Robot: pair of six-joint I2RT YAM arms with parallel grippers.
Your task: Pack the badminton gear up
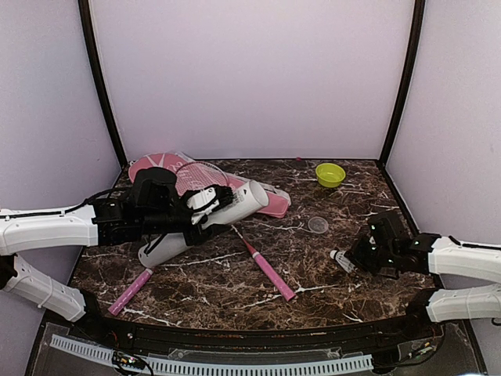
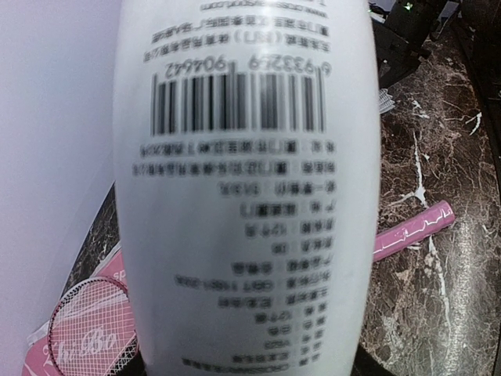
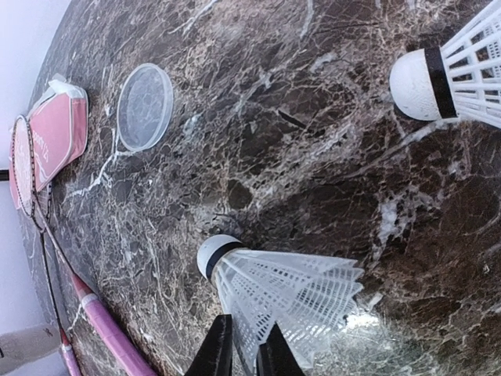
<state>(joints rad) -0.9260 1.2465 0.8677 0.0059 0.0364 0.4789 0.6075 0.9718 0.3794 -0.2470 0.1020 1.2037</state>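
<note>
While left fingers (image 1: 218,196) hold tube (image 2: 250,196), right fingers (image 3: 219,356) pinch shuttlecock (image 3: 282,290)

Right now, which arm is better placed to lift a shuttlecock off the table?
Right: the right fingers pinch a shuttlecock by its skirt, while the left fingers hold the white tube.

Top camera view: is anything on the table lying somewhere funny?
Yes. The clear round lid lies alone on the table, apart from the tilted white tube. It may be the tube's cap, left off.
</note>
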